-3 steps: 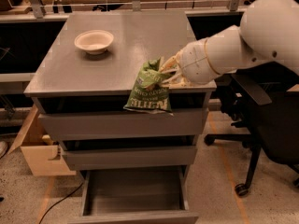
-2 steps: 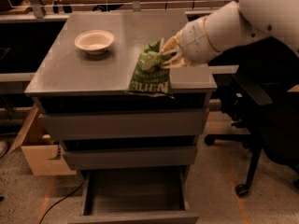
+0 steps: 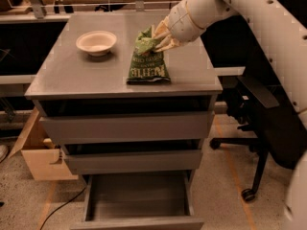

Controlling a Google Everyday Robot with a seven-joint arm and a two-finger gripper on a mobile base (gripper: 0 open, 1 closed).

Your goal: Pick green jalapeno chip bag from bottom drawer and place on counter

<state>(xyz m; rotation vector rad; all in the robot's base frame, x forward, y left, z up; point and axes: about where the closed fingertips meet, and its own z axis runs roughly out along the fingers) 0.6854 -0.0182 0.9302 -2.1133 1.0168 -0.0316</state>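
Observation:
The green jalapeno chip bag (image 3: 147,61) hangs from its top edge with its bottom touching the counter (image 3: 86,75), right of the middle. My gripper (image 3: 158,39) comes in from the upper right and is shut on the bag's top. The bottom drawer (image 3: 139,200) stands pulled open below, and its tray shows nothing inside.
A pale bowl (image 3: 96,42) sits on the counter's left back part. The two upper grey drawers (image 3: 124,128) are pushed in. A cardboard box (image 3: 38,152) stands on the floor at the left. A black office chair (image 3: 259,123) stands at the right of the cabinet.
My gripper has carried the bag from over the counter's front right edge back and inward over the counter. The bag's bottom now rests on the top surface.

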